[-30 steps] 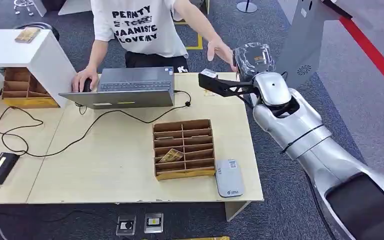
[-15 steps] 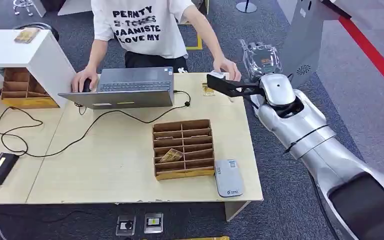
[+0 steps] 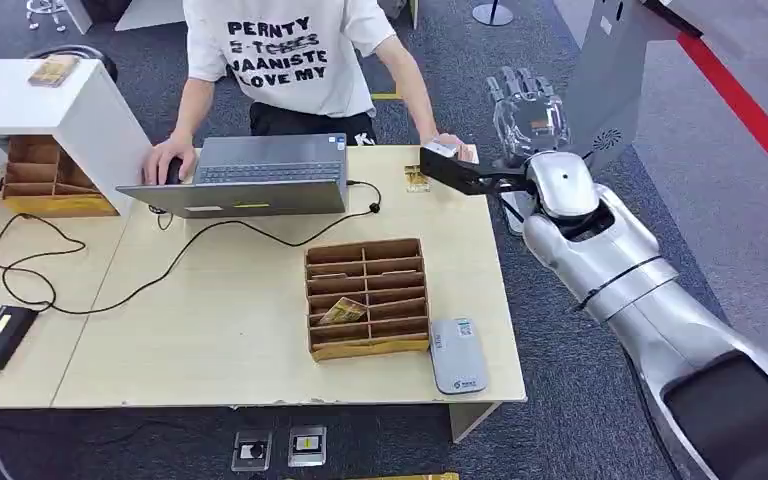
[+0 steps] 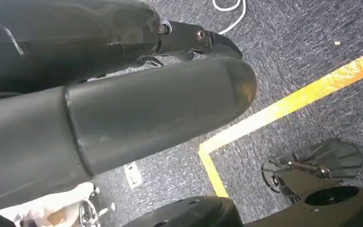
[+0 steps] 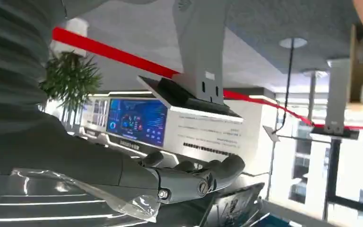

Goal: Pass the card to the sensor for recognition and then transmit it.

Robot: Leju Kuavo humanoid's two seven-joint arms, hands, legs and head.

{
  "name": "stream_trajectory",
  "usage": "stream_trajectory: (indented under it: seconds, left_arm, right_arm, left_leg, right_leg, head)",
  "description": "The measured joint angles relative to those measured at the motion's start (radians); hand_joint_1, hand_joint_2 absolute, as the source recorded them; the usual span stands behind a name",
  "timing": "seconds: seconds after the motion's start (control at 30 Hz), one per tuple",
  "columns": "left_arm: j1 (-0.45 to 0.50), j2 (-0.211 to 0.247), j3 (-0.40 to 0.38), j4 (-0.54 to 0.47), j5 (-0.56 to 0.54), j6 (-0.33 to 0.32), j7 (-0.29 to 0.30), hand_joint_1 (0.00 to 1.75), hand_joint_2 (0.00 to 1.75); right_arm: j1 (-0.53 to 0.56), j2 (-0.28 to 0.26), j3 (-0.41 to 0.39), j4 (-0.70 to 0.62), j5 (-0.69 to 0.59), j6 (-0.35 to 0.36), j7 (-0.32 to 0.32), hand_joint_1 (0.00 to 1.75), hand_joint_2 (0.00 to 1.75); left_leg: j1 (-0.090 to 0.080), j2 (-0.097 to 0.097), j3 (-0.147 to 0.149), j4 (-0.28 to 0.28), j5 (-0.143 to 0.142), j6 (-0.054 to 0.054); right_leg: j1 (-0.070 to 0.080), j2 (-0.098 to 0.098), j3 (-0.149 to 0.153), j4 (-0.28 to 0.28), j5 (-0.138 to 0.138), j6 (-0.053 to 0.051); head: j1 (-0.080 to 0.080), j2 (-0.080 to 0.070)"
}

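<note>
My right hand (image 3: 523, 108) hangs raised beyond the far right corner of the worktop (image 3: 210, 330), fingers stretched out and apart inside a clear plastic wrap, grasping nothing. A small yellowish card (image 3: 417, 180) lies flat on the worktop close to its far edge, just right of the open laptop (image 3: 260, 175) and apart from my hand. A person in a printed white T-shirt (image 3: 280, 55) stands at the far edge, one hand (image 3: 448, 147) resting at the far right corner near the card (whether it holds anything I cannot tell), the other (image 3: 168, 158) at the laptop's left side.

The grey card sensor (image 3: 459, 356) sits at the near right corner, just beside a brown divided organiser (image 3: 368, 297); one of the organiser's lower compartments holds a second card (image 3: 343, 312), tilted. A black cable (image 3: 160, 275) loops from the laptop across the worktop toward a black device (image 3: 0, 335) at the near left edge. A grey kiosk stand (image 3: 610, 70) rises behind my right arm.

My left hand (image 4: 160, 104) hangs low over dark carpet with a yellow floor line (image 4: 264, 118); from its wrist camera I cannot tell whether it is clenched or released.
</note>
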Motion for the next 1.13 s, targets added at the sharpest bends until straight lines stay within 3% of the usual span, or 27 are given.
stream_trajectory:
  seconds: [0.1,0.3,0.37,0.43,0.6,0.73,0.97,1.13]
  left_arm:
    - [0.004,0.0,0.0,0.0,0.015,0.009,-0.001,0.0,0.0]
    - [0.026,0.0,0.001,0.0,0.043,0.022,-0.018,0.0,0.0]
    - [0.039,0.0,0.003,0.0,0.064,0.034,-0.026,0.0,0.0]
    - [0.054,0.0,0.008,0.0,0.084,0.044,-0.035,0.0,0.0]
    - [0.074,0.0,0.017,0.0,0.118,0.053,-0.047,0.0,0.0]
    - [0.081,0.0,0.034,0.0,0.135,0.058,-0.047,0.0,0.0]
    - [0.082,0.0,0.05,0.0,0.139,0.059,-0.055,0.0,0.0]
    - [0.082,0.0,0.062,0.0,0.138,0.058,-0.066,0.0,0.0]
  right_arm:
    - [0.056,-0.009,-0.029,-0.079,-0.047,-0.156,-0.014,0.0,1.75]
    - [0.269,-0.013,-0.095,-0.311,-0.094,-0.449,-0.025,0.0,1.75]
    - [0.388,-0.009,-0.13,-0.415,-0.128,-0.503,-0.121,0.0,1.75]
    - [0.523,0.015,-0.179,-0.516,-0.151,-0.513,-0.231,0.0,1.75]
    - [0.761,0.065,-0.273,-0.687,-0.197,-0.515,-0.357,0.0,1.75]
    - [0.916,0.09,-0.315,-0.765,-0.269,-0.515,-0.401,0.0,1.75]
    - [1.022,0.109,-0.366,-0.827,-0.37,-0.514,-0.426,0.0,1.75]
    - [1.074,0.115,-0.396,-0.828,-0.45,-0.514,-0.479,0.0,1.75]
  left_leg:
    - [0.0,0.0,0.0,0.0,0.0,0.0]
    - [0.0,0.0,0.001,0.0,-0.001,0.0]
    - [0.001,-0.001,0.001,0.0,-0.002,0.0]
    - [0.001,0.0,0.0,-0.001,-0.002,-0.001]
    - [0.001,-0.001,0.001,-0.001,-0.002,-0.001]
    - [0.001,0.001,0.001,-0.001,-0.002,-0.001]
    - [0.001,0.001,0.001,-0.001,-0.002,-0.001]
    - [0.001,0.002,0.001,-0.001,-0.002,-0.001]
  right_leg:
    - [0.0,0.0,0.0,0.0,0.0,0.0]
    - [0.001,-0.001,0.001,0.0,0.0,0.0]
    - [0.001,-0.001,0.001,0.0,-0.001,0.0]
    - [0.001,-0.001,0.001,0.0,-0.001,0.0]
    - [0.001,-0.002,0.002,0.0,-0.002,0.0]
    - [0.001,0.0,0.001,0.0,-0.002,0.0]
    - [0.001,0.0,0.001,0.0,-0.001,0.0]
    - [0.001,0.0,0.001,0.0,-0.002,0.0]
  head:
    - [0.0,0.0]
    - [0.0,0.0]
    - [0.0,0.0]
    - [0.0,0.0]
    - [0.0,0.0]
    - [0.0,0.0]
    - [0.0,0.0]
    - [0.0,0.0]
